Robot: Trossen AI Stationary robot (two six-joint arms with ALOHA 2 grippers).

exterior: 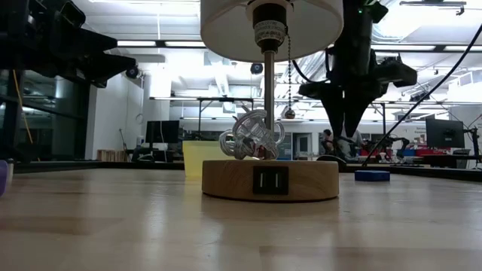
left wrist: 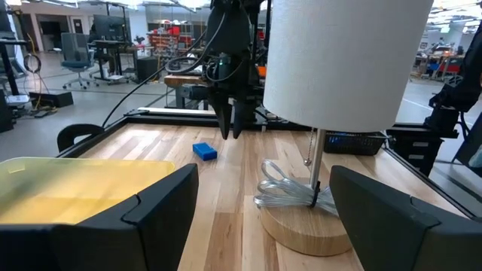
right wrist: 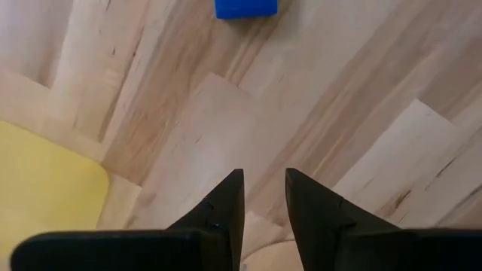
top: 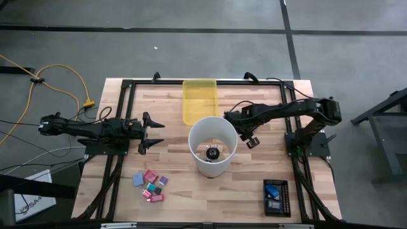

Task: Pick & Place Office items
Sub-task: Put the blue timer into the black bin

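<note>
On the wooden table I see my right gripper nearly closed, empty, above a blue block beside the lamp; my left gripper waits spread wide.

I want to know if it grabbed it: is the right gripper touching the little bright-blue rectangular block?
Apart. The right wrist view shows bare wooden table between the right gripper and the bright-blue block.
</note>
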